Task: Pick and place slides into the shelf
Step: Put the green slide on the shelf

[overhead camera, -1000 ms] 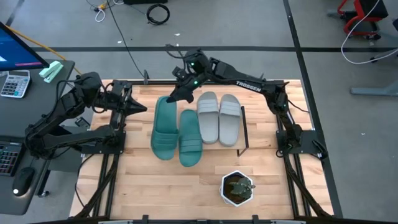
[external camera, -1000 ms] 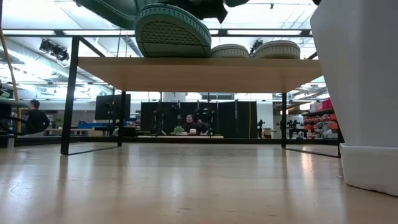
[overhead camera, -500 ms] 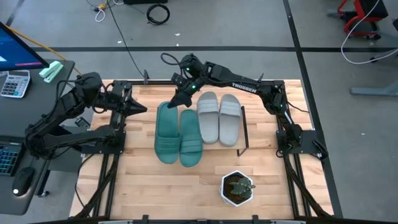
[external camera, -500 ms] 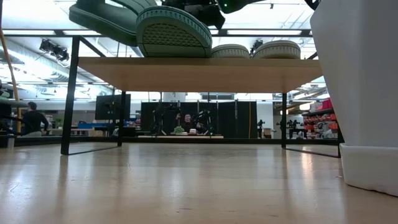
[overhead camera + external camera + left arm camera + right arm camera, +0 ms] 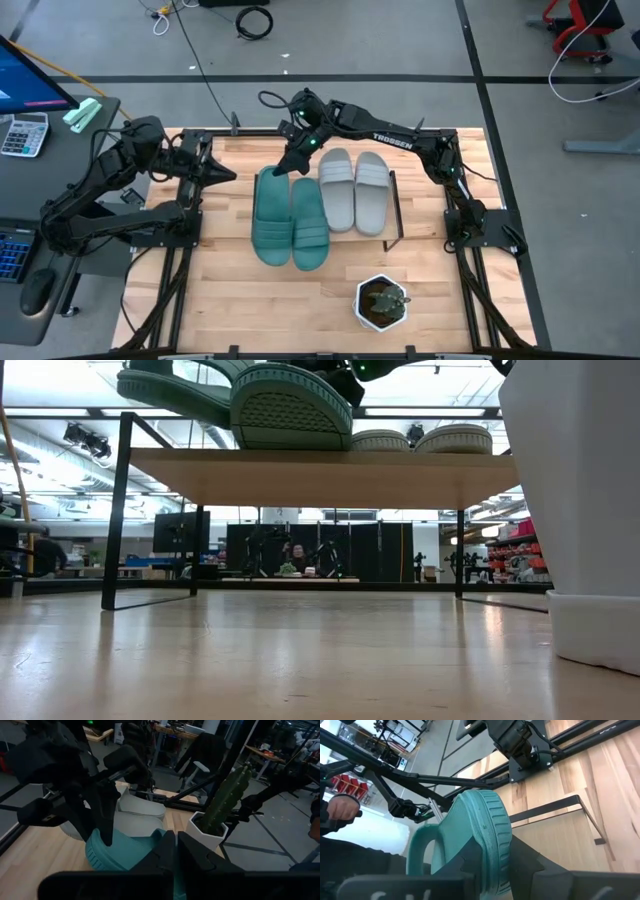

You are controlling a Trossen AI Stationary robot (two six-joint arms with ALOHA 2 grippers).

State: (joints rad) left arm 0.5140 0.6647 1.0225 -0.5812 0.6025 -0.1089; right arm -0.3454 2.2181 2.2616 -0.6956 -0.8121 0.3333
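Two teal-green slides lie side by side on the shelf (image 5: 396, 215): the left one (image 5: 270, 215) is in my right gripper (image 5: 296, 163), the other (image 5: 310, 225) rests flat on the board. Two light grey slides (image 5: 352, 190) rest on the board to their right. The low view shows the shelf board (image 5: 320, 475) with the held teal slide (image 5: 175, 385) above it and the other teal slide (image 5: 290, 405) and grey slides (image 5: 420, 440) on it. My left gripper (image 5: 226, 172) waits shut at the table's left, touching nothing. My right gripper holds the left teal slide by its far end (image 5: 492, 827), the sole pinched between the two fingers (image 5: 475, 855). The fingers come slanting down from the far side, along the slide's length. Its near end (image 5: 150, 388) shows raised above the board.
A small cactus in a white pot (image 5: 382, 303) stands near the table's near edge; it fills the right of the low view (image 5: 580, 510). Bare tabletop (image 5: 230, 300) lies near and left of the shelf. A desk with keyboard and calculator stands left of the table.
My right gripper has moved down and toward the near-right, still shut on the teal slide. The slide has swung from slanting to straight, close beside the other teal slide, and come lower over the board. The shelf and its slides have shifted slightly toward the right.
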